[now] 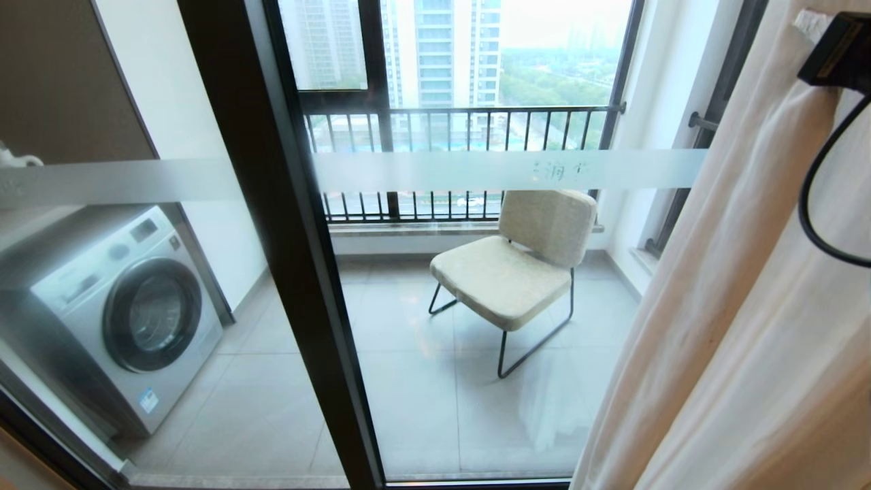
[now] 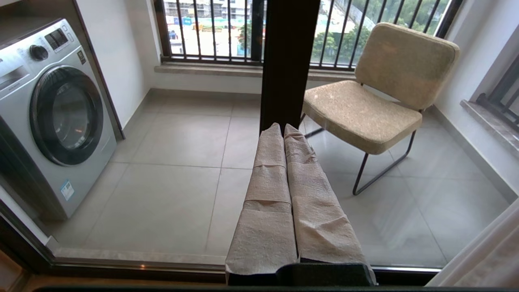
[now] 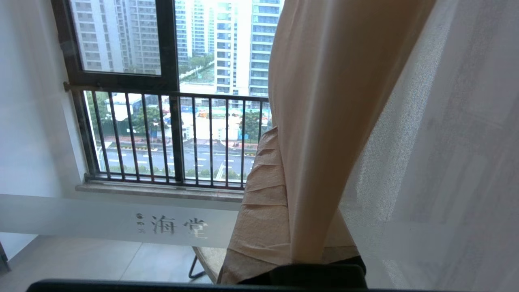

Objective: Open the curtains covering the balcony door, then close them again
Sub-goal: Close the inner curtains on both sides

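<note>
- the curtains (image 1: 735, 299) hang bunched at the right edge of the balcony door (image 1: 286, 224), leaving most of the glass bare.
- right gripper (image 3: 279, 170) is raised among the folds, its paper-wrapped fingers clenched on a beige curtain fold, sheer layer just beside it.
- left gripper (image 2: 284, 129) is clenched on nothing, pointing at the door's dark post, near the glass.
- chair (image 1: 517, 265) and washer (image 1: 122, 306) stand on the balcony behind the glass.

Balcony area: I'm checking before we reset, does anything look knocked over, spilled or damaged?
Nothing stands out. The chair and washing machine stand upright on the balcony floor, the balcony door glass looks intact, and the curtains hang bunched at the right with the right gripper shut on them.
</note>
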Available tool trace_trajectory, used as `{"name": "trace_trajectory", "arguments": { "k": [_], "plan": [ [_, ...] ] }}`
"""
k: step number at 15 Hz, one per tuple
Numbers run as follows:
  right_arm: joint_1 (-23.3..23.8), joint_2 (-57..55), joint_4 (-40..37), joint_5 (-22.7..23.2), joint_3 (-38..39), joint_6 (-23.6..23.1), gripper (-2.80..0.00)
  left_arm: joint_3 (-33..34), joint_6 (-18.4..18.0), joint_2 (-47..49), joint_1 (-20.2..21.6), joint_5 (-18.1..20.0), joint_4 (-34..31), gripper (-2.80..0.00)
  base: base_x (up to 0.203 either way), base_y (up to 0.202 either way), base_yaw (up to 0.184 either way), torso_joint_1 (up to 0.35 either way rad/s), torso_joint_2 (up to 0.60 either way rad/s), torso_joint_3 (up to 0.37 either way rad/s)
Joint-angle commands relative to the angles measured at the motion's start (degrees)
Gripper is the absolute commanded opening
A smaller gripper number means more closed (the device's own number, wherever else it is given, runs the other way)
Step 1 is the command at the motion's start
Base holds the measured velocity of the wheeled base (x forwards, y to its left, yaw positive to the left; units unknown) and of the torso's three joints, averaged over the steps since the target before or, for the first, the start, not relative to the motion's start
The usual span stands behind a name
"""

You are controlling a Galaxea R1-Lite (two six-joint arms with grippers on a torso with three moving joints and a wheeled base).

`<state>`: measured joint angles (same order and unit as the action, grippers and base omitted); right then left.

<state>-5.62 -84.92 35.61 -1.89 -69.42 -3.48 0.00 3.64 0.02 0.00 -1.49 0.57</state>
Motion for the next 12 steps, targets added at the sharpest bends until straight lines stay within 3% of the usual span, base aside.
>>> {"name": "trace_trajectory", "arguments": {
  "k": [1, 12],
  "plan": [
    [-0.62, -0.45, 0.43, 0.12, -0.45, -0.70, -2.80, 0.00, 0.05, -0.02, 0.00, -0.01, -0.05, -2.80, 0.000, 0.188, -0.005, 0.007, 0.00, -0.002],
    [-3.96, -0.78, 0.60, 0.10, -0.45, -1.71, -2.80, 0.00, 0.05, -0.02, 0.00, -0.09, -0.05, -2.80, 0.000, 0.191, 0.000, 0.003, 0.00, 0.003]
  ]
}}
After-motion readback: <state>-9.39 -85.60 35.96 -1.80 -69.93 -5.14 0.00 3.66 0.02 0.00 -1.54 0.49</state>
